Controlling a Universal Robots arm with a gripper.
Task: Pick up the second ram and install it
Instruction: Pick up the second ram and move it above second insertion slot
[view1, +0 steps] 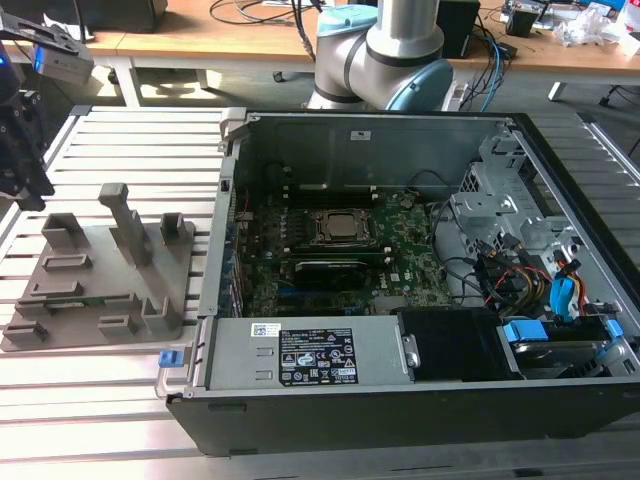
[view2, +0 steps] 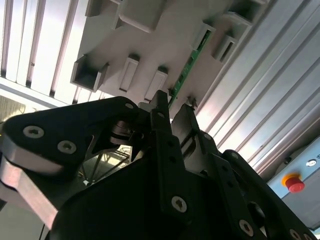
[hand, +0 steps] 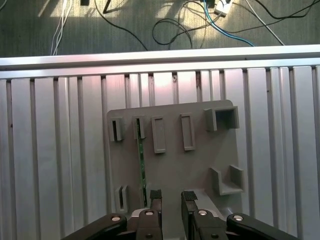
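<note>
The second ram (hand: 141, 165) is a thin green stick standing on edge in a slot of the grey tray (hand: 200, 150) with upright posts. In the second wrist view the ram (view2: 191, 62) lies just beyond the fingertips, on the tray (view2: 150, 45). My gripper (hand: 172, 197) hangs above the tray, a little to one side of the ram, open with a narrow gap and nothing between its black fingers (hand: 156, 196). In the exterior view the gripper (view1: 30, 185) hovers at the far left, above and behind the tray (view1: 170, 300), where the ram (view1: 88, 299) shows as a green strip.
An open computer case (view1: 300, 365) takes up the exterior view's right, with the green motherboard (view1: 400, 275) and CPU socket (view1: 340, 228) inside. The arm's base (view1: 390, 50) stands behind it. The table (hand: 50, 150) is slatted metal. A red stop button (view2: 295, 184) sits nearby.
</note>
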